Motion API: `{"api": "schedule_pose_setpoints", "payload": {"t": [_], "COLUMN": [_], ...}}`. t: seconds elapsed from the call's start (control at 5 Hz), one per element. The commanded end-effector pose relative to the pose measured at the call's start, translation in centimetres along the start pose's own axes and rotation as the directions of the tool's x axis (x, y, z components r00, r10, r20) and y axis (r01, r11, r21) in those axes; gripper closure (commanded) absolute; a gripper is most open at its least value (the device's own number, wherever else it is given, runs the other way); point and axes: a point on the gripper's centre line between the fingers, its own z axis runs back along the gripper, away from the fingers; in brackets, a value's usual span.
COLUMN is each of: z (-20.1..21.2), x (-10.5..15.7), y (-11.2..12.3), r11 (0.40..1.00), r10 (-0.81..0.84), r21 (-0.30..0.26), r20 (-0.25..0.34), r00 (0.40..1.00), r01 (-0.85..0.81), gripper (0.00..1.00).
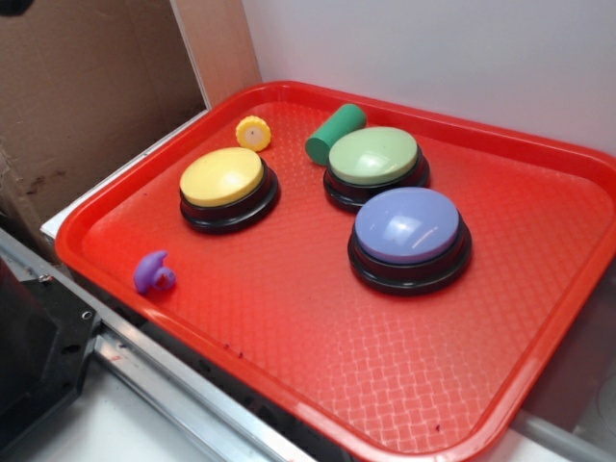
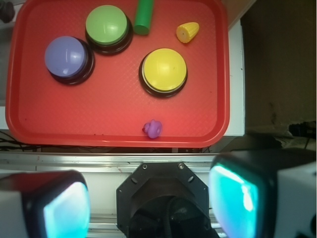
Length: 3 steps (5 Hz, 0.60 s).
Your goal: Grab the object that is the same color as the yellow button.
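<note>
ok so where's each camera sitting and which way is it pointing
exterior: off the tray's corner, raised, looking down across it; none of the arm is clearly in view.
wrist: on the arm, high and back from the tray, looking straight down; the pincer shows at the bottom, its fingers wide apart and holding nothing.
shared: the red tray, yellow button, green button, lavender button, small yellow toy, green cylinder, purple toy.

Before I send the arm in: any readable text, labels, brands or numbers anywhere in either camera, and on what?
None. The yellow button, the green button, the lavender button, the small yellow toy, the green cylinder, the purple toy and the red tray all look plain, with no print visible. The cardboard shows only stains. The tool's fingers carry no marking either.
</note>
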Motion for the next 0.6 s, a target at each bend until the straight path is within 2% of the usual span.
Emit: {"api": "schedule_pose_setpoints", "payload": {"t": [0.0,0.2,0.4], "z": [0.0,-1.0,-2.5], "x": [0.0,0.8,2.4], "y": [0.0,0.0,0.9], "r11": [1.000,1.000,0.993], "r10": [0.000,0.022,0.116], "r21": [0.000,0.007,0.036], "r20": [0.000,0.015,0.017], "r00": [1.000,1.000,0.993], "r01": [0.000,-0.022,-0.116], "gripper": [0.00,0.00,0.00]}}
